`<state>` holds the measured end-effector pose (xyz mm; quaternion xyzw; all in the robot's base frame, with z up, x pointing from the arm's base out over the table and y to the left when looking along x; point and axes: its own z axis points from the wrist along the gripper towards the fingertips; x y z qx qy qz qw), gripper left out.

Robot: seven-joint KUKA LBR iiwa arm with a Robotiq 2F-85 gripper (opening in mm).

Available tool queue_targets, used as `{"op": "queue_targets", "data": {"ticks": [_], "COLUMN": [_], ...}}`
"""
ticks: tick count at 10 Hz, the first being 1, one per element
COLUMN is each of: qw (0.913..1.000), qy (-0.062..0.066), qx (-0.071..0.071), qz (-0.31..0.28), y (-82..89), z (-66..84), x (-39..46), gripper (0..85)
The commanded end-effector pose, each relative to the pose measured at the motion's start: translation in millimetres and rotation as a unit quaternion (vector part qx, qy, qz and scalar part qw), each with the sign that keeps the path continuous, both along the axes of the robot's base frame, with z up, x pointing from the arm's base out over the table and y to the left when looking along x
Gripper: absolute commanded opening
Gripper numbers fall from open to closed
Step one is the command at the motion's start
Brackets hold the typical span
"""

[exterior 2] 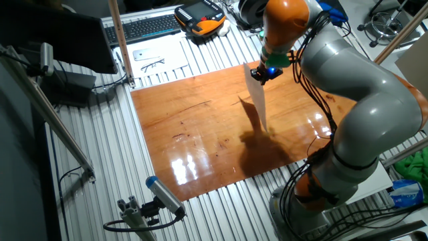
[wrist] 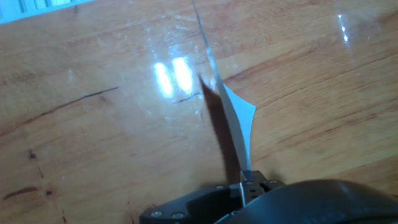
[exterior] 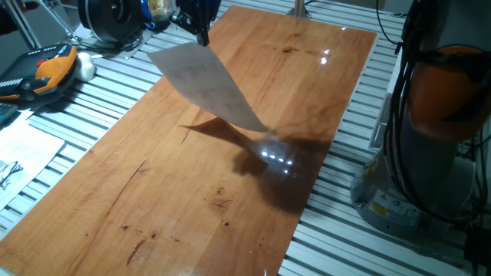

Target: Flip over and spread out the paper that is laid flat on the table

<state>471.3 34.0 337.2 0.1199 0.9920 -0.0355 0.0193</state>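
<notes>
The paper (exterior: pixel 205 83) is a thin white sheet lifted off the table (exterior: pixel 153 199) and hanging from my gripper (exterior: pixel 201 31). My gripper is shut on the sheet's top corner. The sheet slopes down and its lowest corner (exterior: pixel 265 129) is close to the wood near the middle of the table; I cannot tell if it touches. In the other fixed view the paper (exterior 2: pixel 257 104) hangs edge-on below my gripper (exterior 2: pixel 257 75). In the hand view the paper (wrist: pixel 233 127) runs away from my gripper (wrist: pixel 244 182) as a narrow strip above the table (wrist: pixel 93 155).
The grey ribbed slat surface (exterior: pixel 100 84) surrounds the table. An orange-and-black handheld device (exterior: pixel 47 70) and white printed sheets (exterior: pixel 19 149) lie at the left. The arm's base (exterior: pixel 430 176) and cables stand to the right. A keyboard (exterior 2: pixel 144 28) lies beyond the table.
</notes>
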Motion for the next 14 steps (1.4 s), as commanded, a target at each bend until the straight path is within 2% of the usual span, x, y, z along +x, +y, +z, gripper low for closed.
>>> {"op": "queue_targets", "data": {"ticks": [1, 5, 7, 8, 9, 10, 12, 13, 14], "qw": [1.0, 0.9997, 0.9987, 0.998, 0.9977, 0.9977, 0.9979, 0.9974, 0.997], "qy": [0.0, 0.009, 0.019, 0.023, 0.024, 0.023, 0.022, 0.023, 0.024], "qx": [0.0, -0.014, -0.018, -0.013, -0.003, -0.004, -0.009, -0.009, 0.001], "qz": [0.0, 0.021, 0.045, 0.057, 0.063, 0.064, 0.061, 0.067, 0.073], "y": [-0.6, -23.3, -55.9, -73.9, -86.7, -85.5, -78.6, -85.3, -96.5], "z": [0.1, 8.6, 17.5, 23.1, 25.4, 25.3, 27.8, 29.6, 28.8], "x": [1.3, 21.3, 35.0, 41.3, 44.2, 44.3, 38.8, 38.4, 40.1], "gripper": [0.0, 0.0, 0.0, 0.0, 0.0, 0.0, 0.0, 0.0, 0.0]}}
